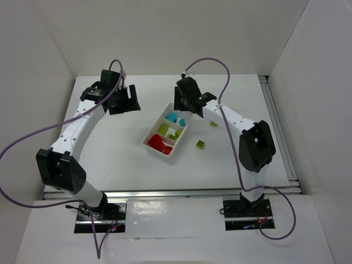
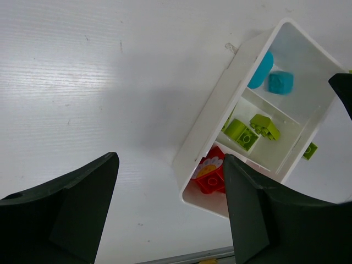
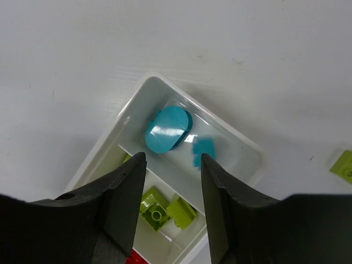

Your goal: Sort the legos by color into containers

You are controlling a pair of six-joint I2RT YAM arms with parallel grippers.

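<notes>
The white tray (image 1: 155, 124) lies at the table's middle with its three compartments in a row. Cyan legos (image 1: 172, 117) lie in the far one, yellow-green legos (image 1: 164, 130) in the middle one and red legos (image 1: 158, 144) in the near one. My right gripper (image 1: 186, 107) hangs over the tray's far end, open, with nothing between its fingers. Below it lie an oval cyan brick (image 3: 168, 129) and a small, blurred cyan brick (image 3: 203, 150). My left gripper (image 1: 125, 102) hovers open and empty over the table, left of the tray (image 2: 212, 115).
Two loose yellow-green legos lie on the table right of the tray, one (image 1: 201, 144) near its front corner, the other (image 1: 213, 124) farther back. White walls close in the table on the left, back and right.
</notes>
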